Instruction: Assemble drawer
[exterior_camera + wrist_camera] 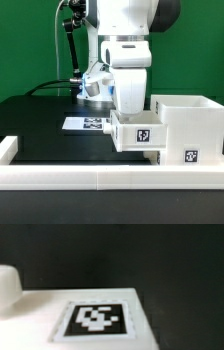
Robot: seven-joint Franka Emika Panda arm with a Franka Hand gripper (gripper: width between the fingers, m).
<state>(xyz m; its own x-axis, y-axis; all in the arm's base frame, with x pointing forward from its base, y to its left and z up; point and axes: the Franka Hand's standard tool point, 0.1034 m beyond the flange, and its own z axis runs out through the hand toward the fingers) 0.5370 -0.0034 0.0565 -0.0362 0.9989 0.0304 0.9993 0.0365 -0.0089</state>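
The tall white casing (188, 120) stands at the exterior view's right, with a tag low on its front. A small white tray (140, 132) with a tag on its face hangs against the casing's left side, its underside above the table. My gripper (128, 108) comes down onto this tray from above and grips it; the fingertips are hidden behind it. In the wrist view a white tagged face of the tray (95, 319) fills the lower part, with a rounded white shape (7, 286) at one edge. The second tray is partly in view below the first.
A long low white rail (100, 177) runs along the front and turns up at the exterior view's left (8, 150). The marker board (85, 123) lies flat on the black table (40, 125) behind the tray. Cables hang by the arm's base.
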